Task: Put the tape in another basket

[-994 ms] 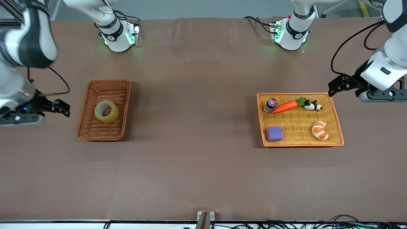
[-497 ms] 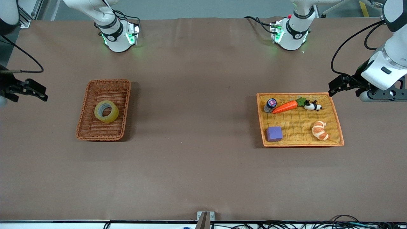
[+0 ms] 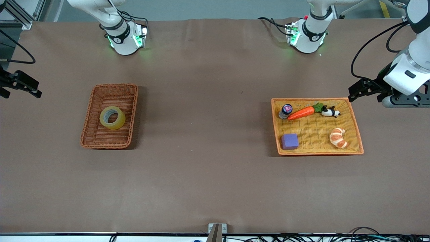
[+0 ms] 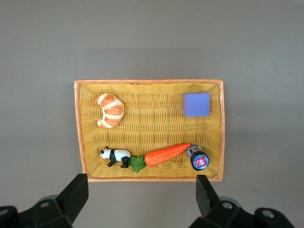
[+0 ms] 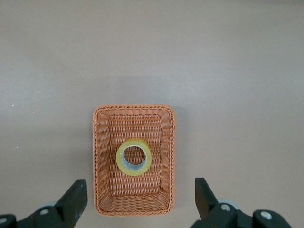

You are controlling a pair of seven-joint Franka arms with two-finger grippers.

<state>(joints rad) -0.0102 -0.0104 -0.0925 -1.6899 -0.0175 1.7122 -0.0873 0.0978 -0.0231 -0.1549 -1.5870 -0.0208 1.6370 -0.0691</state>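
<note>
Tape (image 3: 112, 117) lies flat in the reddish-brown basket (image 3: 88, 126), toward the right arm's end of the brown counter (image 3: 208, 134), ring hole facing up, roughly central in the basket. The right wrist view looks straight down on it: tape (image 5: 134, 156) sits in the middle of the basket (image 5: 99, 161), grey core visible, not touching the woven walls. Right end effector (image 5: 137, 202) hangs high, its fingers spread wide apart and holding nothing; in the front view only its dark fingers (image 3: 20, 84) show at the frame edge, up in the air off the basket's outer side. Left end effector (image 4: 140, 199) hangs above the orange-yellow tray (image 3: 357, 134) at the left arm's end, fingers likewise spread and empty; the front view shows it (image 3: 364, 90) near the tray's corner closest to the bases. Tray (image 4: 80, 128) contents, all clear in the left wrist view: purple cube (image 4: 196, 104), croissant (image 4: 109, 110), toy panda (image 4: 115, 155), carrot (image 4: 164, 154) and a small dark bottle (image 4: 198, 159), the last three in a row along one long wall. The front view confirms that row lies farther from the camera than the cube (image 3: 290, 141) and croissant (image 3: 338, 137). Basket and tray sit well apart.
</note>
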